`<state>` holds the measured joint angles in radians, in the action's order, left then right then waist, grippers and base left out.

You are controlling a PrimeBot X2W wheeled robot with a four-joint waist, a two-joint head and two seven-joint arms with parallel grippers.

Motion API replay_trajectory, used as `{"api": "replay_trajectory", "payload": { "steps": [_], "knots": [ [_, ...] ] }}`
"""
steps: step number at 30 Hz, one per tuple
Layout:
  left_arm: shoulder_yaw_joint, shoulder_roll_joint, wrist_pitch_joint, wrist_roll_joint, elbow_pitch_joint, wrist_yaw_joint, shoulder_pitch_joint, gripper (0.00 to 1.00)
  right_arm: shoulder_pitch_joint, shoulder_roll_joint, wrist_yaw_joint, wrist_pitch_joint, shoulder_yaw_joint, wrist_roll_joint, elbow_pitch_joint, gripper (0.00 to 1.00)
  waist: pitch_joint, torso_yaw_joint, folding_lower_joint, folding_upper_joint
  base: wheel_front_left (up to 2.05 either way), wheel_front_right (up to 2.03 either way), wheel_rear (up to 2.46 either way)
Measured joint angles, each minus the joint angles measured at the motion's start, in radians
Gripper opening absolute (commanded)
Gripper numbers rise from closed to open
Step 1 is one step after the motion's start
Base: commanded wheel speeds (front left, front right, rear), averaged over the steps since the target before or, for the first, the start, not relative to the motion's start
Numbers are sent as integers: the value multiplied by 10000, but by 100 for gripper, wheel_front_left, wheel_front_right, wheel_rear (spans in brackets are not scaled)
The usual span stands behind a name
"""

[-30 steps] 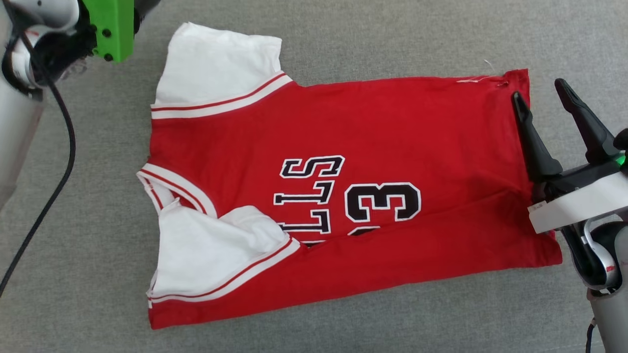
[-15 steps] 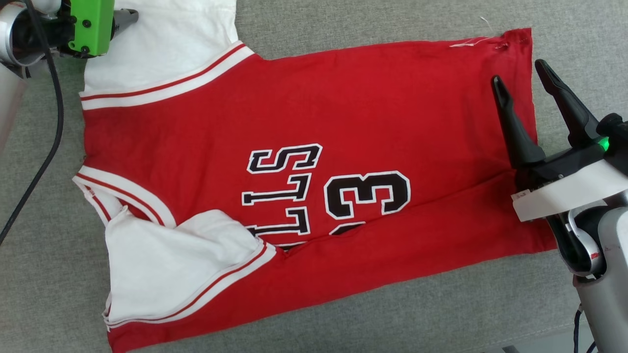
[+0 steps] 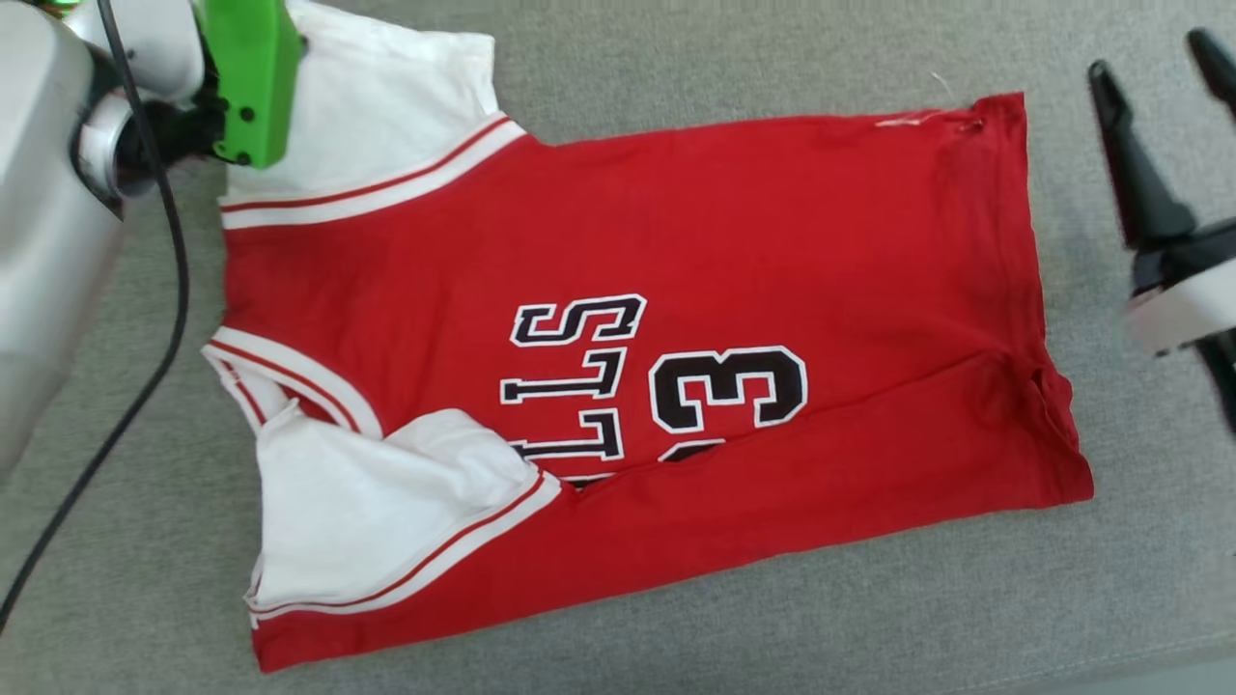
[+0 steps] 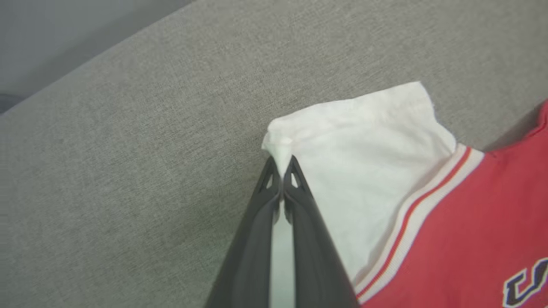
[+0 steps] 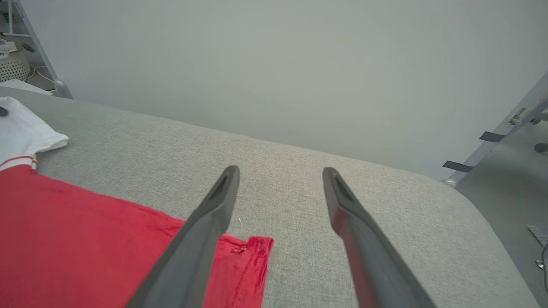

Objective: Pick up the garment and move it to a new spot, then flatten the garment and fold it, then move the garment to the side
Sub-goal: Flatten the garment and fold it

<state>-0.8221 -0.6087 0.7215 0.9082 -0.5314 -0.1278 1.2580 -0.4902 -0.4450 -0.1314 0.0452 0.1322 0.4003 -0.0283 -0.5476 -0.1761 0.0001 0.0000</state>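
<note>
The garment (image 3: 734, 280) is a red jersey with white sleeves and a black "3". It lies spread on the grey cushion, collar to the left and hem to the right, with its near edge folded up over the lettering. In the left wrist view my left gripper (image 4: 280, 164) is shut on the outer corner of the far white sleeve (image 4: 376, 162), which bunches between the tips. In the head view its green mount (image 3: 249, 77) covers that corner. My right gripper (image 3: 1159, 72) stands open beyond the hem, off the cloth. Its fingers (image 5: 214, 214) hover over bare cushion.
The grey padded surface (image 3: 676, 637) extends around the garment on all sides. A black cable (image 3: 145, 367) hangs along my left arm. Past the cushion's rounded right end (image 5: 454, 192) are floor and a metal frame leg (image 5: 505, 132).
My left gripper has closed on the corner of the far sleeve. My right gripper has drawn off the hem to the right, still open. The head camera has shifted.
</note>
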Motion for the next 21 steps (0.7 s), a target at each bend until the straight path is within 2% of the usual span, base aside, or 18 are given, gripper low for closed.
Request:
{"api": "replay_trajectory", "payload": {
  "steps": [4,13,16,21],
  "knots": [
    [-268,-148,-857,0,851,-2,-403,0,-645,-796,0,-1262,94,257,284,100,438,236,0,0,0,0,0],
    [-562,-443,-1862,-146,2196,4,-1243,0,-1948,-2096,0,-5348,1170,2474,1848,100,1037,998,-1,0,0,0,0],
    [-594,-499,-1988,-194,2522,100,-1319,0,-2240,-2234,0,-6280,1576,2980,2452,100,1068,1227,-1,0,0,0,0],
    [-587,-489,-2096,-221,2961,209,-1332,0,-2782,-2071,0,-6809,2038,3285,3388,100,835,1457,-1,1,0,0,0]
  ]
}}
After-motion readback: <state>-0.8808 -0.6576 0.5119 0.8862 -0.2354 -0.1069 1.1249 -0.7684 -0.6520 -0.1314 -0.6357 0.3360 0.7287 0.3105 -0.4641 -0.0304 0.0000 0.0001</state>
